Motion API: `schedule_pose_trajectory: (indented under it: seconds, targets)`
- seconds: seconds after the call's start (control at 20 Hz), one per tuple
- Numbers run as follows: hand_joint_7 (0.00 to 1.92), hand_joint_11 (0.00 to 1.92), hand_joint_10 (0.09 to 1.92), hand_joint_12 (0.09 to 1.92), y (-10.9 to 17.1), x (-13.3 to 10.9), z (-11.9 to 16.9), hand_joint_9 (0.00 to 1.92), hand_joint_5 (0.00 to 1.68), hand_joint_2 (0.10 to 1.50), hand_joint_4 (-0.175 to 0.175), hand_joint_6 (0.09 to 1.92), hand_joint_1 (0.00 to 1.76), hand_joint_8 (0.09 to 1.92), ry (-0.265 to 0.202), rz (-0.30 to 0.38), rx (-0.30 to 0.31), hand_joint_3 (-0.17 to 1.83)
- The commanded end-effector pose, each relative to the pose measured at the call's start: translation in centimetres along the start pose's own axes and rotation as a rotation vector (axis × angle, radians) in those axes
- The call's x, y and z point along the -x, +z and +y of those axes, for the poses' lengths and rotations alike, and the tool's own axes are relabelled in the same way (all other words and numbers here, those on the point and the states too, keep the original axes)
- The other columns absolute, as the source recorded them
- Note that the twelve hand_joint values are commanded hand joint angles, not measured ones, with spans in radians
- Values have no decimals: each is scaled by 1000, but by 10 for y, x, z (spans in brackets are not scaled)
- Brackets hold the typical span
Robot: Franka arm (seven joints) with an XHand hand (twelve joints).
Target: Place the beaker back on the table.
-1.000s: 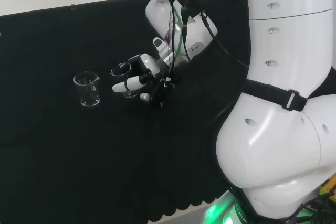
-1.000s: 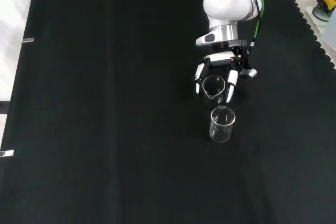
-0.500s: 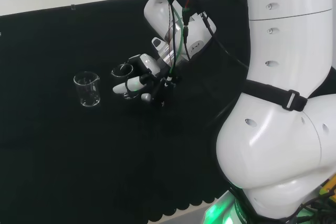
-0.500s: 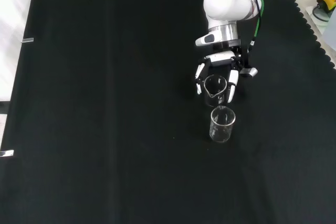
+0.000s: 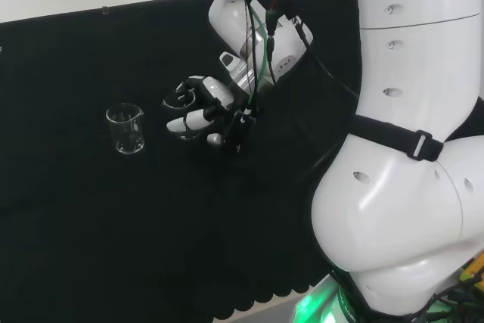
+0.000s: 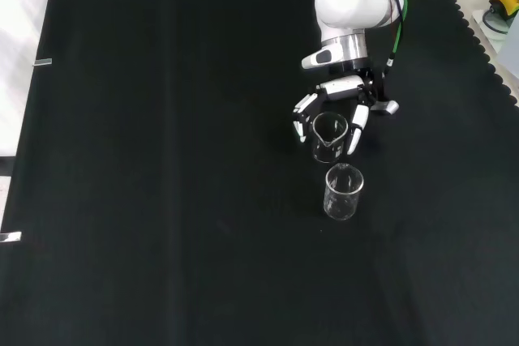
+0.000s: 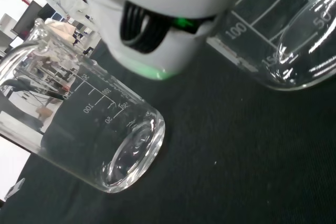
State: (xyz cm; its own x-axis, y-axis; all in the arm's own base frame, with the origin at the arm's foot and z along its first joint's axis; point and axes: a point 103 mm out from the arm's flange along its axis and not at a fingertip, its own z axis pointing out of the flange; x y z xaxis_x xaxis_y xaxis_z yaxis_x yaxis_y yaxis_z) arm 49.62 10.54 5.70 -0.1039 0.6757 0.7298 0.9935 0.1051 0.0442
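A clear glass beaker (image 6: pixel 329 139) stands upright between the curled fingers of my hand (image 6: pixel 347 89), with fingers (image 6: pixel 355 129) on both sides of it. In the head view the same beaker (image 5: pixel 178 100) sits at the hand's (image 5: pixel 206 104) left end, low over the black cloth; I cannot tell whether its base touches. In the wrist view it (image 7: pixel 283 40) is close by, with printed scale marks. It looks empty.
A second empty beaker (image 6: pixel 343 192) stands on the cloth just in front of the held one, to its left in the head view (image 5: pixel 125 128), large in the wrist view (image 7: pixel 89 140). The arm's white links (image 5: pixel 408 149) rise at the right. The cloth's scalloped edge (image 6: pixel 486 46) runs nearby.
The hand and its beaker have barely moved. In the front view the fingers have spread a little.
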Motion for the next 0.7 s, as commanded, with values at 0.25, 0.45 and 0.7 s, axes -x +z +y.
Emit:
schedule_pose_trajectory:
  seconds: [0.25,0.45,0.7]
  targets:
    - [946,337,87,1233,-9,2,-7,941,400,896,-41,667,1228,87,-9,-23,-24,-175]
    - [917,306,87,1245,-10,3,-9,912,389,892,-43,590,1212,87,-5,-30,-30,-175]
    - [907,296,87,1247,-11,3,-10,899,387,891,-45,564,1195,87,-2,-29,-30,-175]
